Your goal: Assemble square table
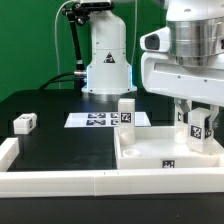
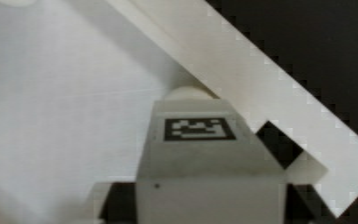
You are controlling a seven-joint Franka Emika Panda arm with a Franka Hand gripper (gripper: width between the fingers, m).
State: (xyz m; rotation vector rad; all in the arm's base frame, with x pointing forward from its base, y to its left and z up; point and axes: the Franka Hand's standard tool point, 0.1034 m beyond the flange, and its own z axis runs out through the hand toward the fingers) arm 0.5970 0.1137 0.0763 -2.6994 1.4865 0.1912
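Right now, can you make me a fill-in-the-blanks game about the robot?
1. The gripper is shut on a tagged white ___.
2. Below it lies the square, tray-like ___.
3. The lone leg at the exterior view's left lies on the ___ table.
Missing words: leg, tabletop, black.

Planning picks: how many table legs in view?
4: a loose leg at the exterior view's left, two upright legs at the tabletop's corners, a held leg between the jaws. Others may be hidden.
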